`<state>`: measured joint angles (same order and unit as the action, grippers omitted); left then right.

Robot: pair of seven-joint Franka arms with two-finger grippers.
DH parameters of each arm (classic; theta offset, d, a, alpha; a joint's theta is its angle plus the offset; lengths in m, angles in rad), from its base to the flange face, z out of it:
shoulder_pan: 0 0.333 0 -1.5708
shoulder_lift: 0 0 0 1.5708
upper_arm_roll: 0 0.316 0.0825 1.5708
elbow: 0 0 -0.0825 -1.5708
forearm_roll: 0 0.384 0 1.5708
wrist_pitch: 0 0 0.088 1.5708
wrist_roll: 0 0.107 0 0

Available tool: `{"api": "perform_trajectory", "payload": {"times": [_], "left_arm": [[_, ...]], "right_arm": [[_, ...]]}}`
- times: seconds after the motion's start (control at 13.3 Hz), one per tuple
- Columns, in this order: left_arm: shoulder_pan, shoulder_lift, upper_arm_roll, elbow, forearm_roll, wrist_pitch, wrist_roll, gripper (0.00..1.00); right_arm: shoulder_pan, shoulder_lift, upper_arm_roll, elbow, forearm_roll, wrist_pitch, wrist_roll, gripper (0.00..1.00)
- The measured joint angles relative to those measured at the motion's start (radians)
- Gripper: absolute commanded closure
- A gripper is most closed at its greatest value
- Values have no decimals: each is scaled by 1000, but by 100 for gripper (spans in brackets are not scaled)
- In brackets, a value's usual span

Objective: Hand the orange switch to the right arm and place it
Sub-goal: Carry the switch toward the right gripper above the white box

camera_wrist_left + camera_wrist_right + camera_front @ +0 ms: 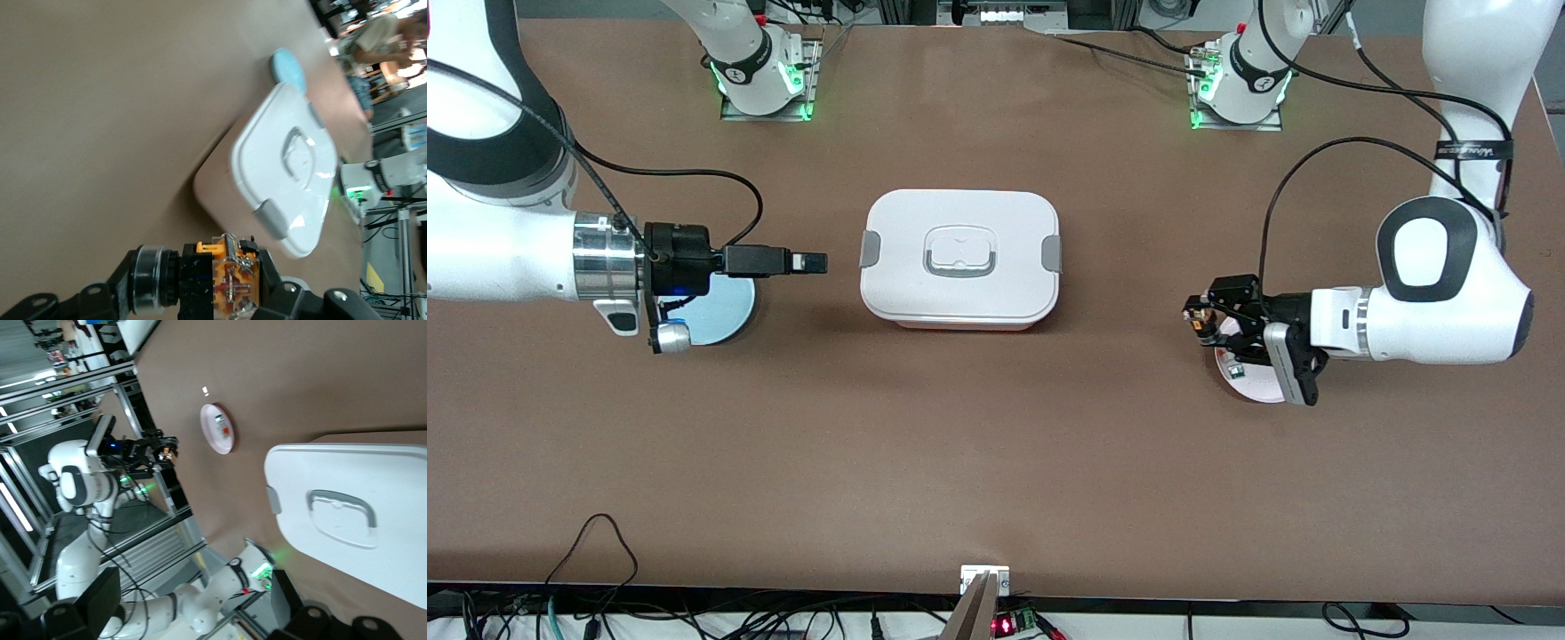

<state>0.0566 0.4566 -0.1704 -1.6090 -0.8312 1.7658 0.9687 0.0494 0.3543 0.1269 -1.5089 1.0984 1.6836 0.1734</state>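
Table: plain brown. Box: white lid, grey clips and grey handle. Saucer at the right arm's end: pale blue. Saucer at the left arm's end: white. Switch: black body, orange part. Left gripper: black. Right gripper: black.

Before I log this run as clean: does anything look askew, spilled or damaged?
Nothing stands out. The white lidded box sits square and closed mid-table. The left tool holds the orange switch over the white saucer; the right tool waits open.
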Motion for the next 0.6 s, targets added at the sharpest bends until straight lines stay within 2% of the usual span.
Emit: {"api": "perform_trajectory", "payload": {"times": [0.15, 0.45, 0.6], "left_arm": [[-2, 0, -38, 0, -103, 0, 86, 83], [-34, 28, -58, 0, -349, 1, 359, 83], [-77, 56, -62, -1, -447, 41, 503, 84]], "right_arm": [[5, 22, 0, -1, 59, 4, -12, 0], [22, 61, 0, -10, 180, 25, -42, 0], [41, 88, 1, -15, 238, 61, -75, 0]]}}
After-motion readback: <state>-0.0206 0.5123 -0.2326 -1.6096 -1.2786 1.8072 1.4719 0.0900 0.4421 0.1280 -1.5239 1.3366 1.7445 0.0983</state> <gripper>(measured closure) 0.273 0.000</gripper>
